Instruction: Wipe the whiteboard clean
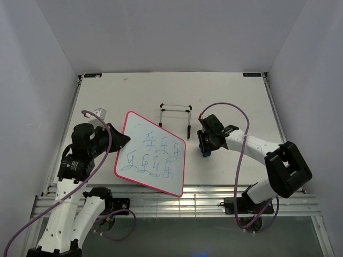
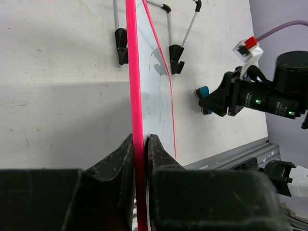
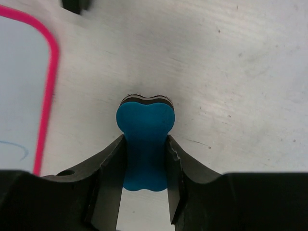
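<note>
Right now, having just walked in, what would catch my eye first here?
The pink-framed whiteboard, covered in blue-green scribbles, stands out left of centre, its left edge pinched by the left gripper. To its right, the right gripper clamps a small blue eraser, and a thin black wire stand sits behind them.

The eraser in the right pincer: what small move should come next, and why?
Probably carry the eraser leftward onto the scribbles on the whiteboard. The right pincer grips it beside the board, the left pincer clamps the board's edge, and the writing is unwiped.
</note>
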